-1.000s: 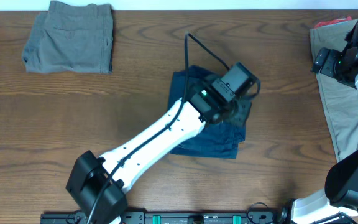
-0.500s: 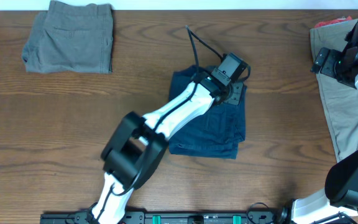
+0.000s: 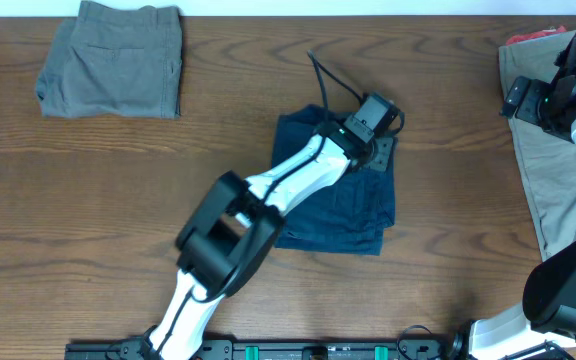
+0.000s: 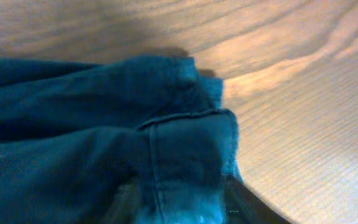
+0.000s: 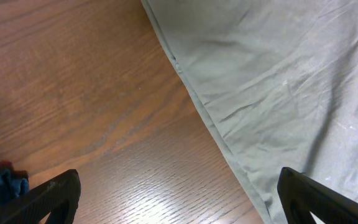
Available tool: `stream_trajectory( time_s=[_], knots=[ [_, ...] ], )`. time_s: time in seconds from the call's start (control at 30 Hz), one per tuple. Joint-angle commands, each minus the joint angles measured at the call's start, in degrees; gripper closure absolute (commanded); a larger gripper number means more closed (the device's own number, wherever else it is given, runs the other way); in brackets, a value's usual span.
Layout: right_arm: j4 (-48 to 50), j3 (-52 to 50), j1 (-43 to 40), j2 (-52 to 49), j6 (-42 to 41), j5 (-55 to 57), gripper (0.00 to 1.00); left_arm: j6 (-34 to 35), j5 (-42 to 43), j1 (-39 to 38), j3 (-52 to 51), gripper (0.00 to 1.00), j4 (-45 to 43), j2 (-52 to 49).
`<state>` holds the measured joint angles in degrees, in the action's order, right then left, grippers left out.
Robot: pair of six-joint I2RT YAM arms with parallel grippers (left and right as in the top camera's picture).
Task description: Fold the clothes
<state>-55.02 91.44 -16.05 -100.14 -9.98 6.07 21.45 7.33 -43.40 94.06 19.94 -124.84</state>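
Observation:
The navy blue shorts (image 3: 348, 215) lie folded in the middle of the table. My left gripper (image 3: 378, 148) is at their top right corner. In the left wrist view the navy shorts (image 4: 73, 124) bunch up at a seamed edge, and my left gripper (image 4: 182, 208) is open over that fabric. My right gripper (image 3: 530, 98) hovers at the far right. In the right wrist view it (image 5: 176, 199) is open and empty over bare wood beside the khaki-beige shorts (image 5: 278, 81).
Grey shorts (image 3: 113, 60) lie folded at the back left. The khaki-beige shorts (image 3: 538, 170) lie spread along the right edge, with a coral-red garment (image 3: 530, 37) at the back right corner. The left arm stretches from the front edge across the navy pair.
The left arm has lowered its elbow and the left gripper has shifted up toward the top right corner of the navy shorts. The right arm has not moved.

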Motion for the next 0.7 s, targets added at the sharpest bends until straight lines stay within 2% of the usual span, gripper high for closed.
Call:
stream_trajectory(
  time_s=[0.0,0.07,0.1,0.17,0.23,0.33,0.47,0.67],
  knots=[
    [0.00,0.59,-0.26,-0.26,0.61,0.55,0.01,-0.44,-0.35,0.24,0.85,0.33,2.49,12.04],
    [-0.02,0.59,-0.26,-0.26,0.61,0.55,0.01,-3.06,-0.39,0.66,0.85,0.28,6.69,17.18],
    [0.00,0.59,-0.26,-0.26,0.61,0.57,0.01,-4.92,-0.63,0.98,0.85,0.21,9.60,19.85],
    [-0.02,0.59,-0.26,-0.26,0.61,0.55,0.01,-7.74,-1.92,2.03,0.83,0.13,16.15,23.89],
    [0.00,0.59,-0.26,-0.26,0.61,0.57,0.01,-8.35,-5.33,3.87,0.83,0.02,24.33,27.02],
    [-0.02,0.59,-0.26,-0.26,0.61,0.57,0.01,-8.35,-8.33,8.68,0.83,0.02,37.09,29.27],
    [-0.02,0.59,-0.26,-0.26,0.61,0.57,0.01,-8.41,-5.11,16.74,-0.61,0.02,46.84,28.65],
    [0.00,0.59,-0.26,-0.26,0.61,0.55,0.01,-16.22,11.56,26.53,-9.68,0.02,42.77,26.84]
  ],
)
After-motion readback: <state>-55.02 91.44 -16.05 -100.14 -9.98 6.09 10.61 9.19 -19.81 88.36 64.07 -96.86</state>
